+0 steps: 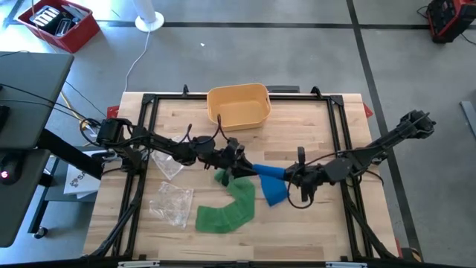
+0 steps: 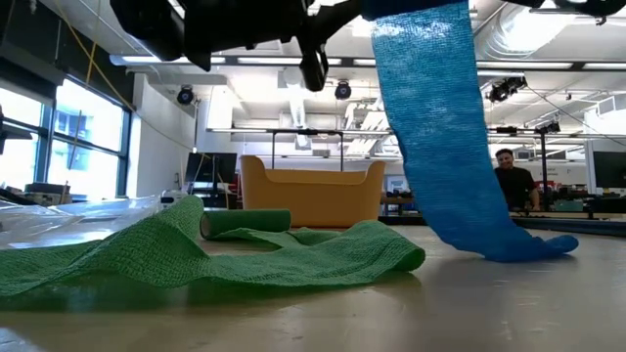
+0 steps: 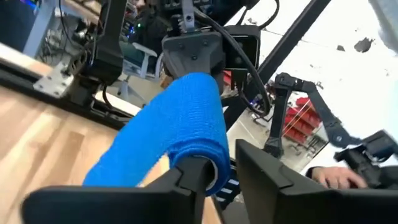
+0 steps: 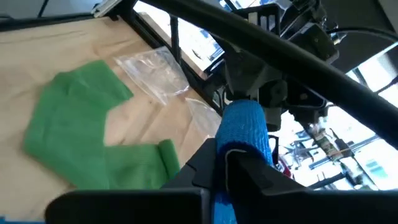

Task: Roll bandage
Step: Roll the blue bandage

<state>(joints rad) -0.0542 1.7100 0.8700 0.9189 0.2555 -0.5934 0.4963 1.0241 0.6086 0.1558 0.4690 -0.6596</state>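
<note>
The blue bandage [image 2: 440, 137], an open-weave strip, hangs above mid-table between both grippers, its tail trailing onto the wood. The right gripper [image 4: 219, 155] is clamped on its rolled end. The left gripper [image 3: 221, 171] has one finger inside the roll's core, jaws slightly parted. The low view cuts off the bandage's top. A green bandage [image 1: 227, 212] lies nearby.

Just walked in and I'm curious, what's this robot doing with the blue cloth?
Both arms hold a blue bandage up over the middle of the table. The right gripper is clamped on its rolled end, the left gripper meets it from the other side, and its loose tail hangs down to the wood. A green bandage lies mostly unrolled nearby.
</note>
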